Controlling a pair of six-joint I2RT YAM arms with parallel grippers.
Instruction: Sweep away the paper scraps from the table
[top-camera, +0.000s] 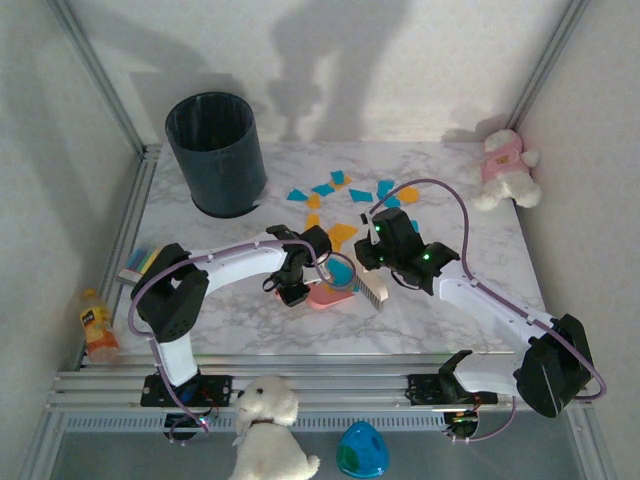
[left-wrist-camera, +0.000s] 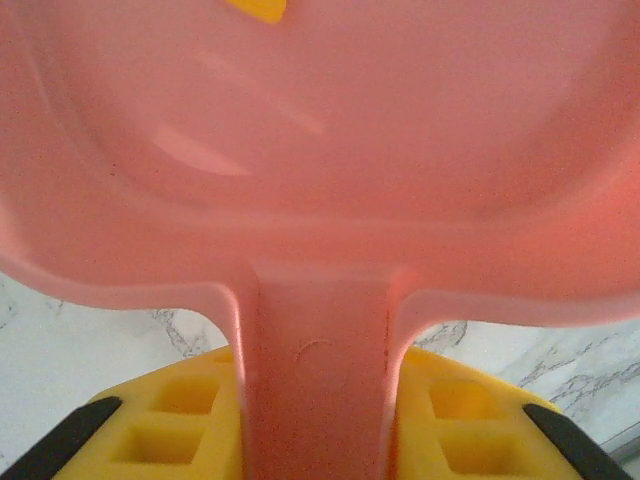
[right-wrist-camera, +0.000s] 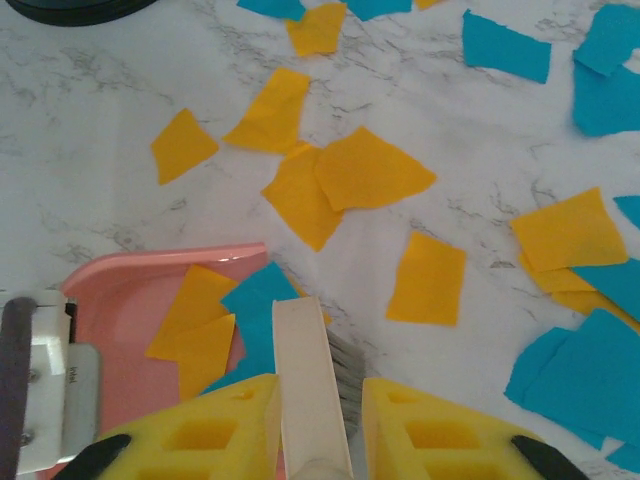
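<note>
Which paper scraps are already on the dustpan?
The overlapping orange scraps and blue scrap just left of the brush lie on the pink dustpan; the rest lie out on the table.

You're working in a robotics lab test cell, not a home. The marble-patterned worktop (top-camera: 240, 330) is framed by bare aluminium rails (top-camera: 300, 385), and plain white panels (top-camera: 400, 70) close it in at the back and both sides. The left arm (top-camera: 230, 262) and the right arm (top-camera: 500, 310) are bolted along the near rail, with purple cables (top-camera: 460, 215) looping loose over them. Around them sit odd props: a dark bin (top-camera: 217, 152), a white plush dog (top-camera: 268, 430), a pink-dressed plush toy (top-camera: 505, 168), a juice bottle (top-camera: 98, 325), and cut paper scraps (top-camera: 345, 195).
</note>
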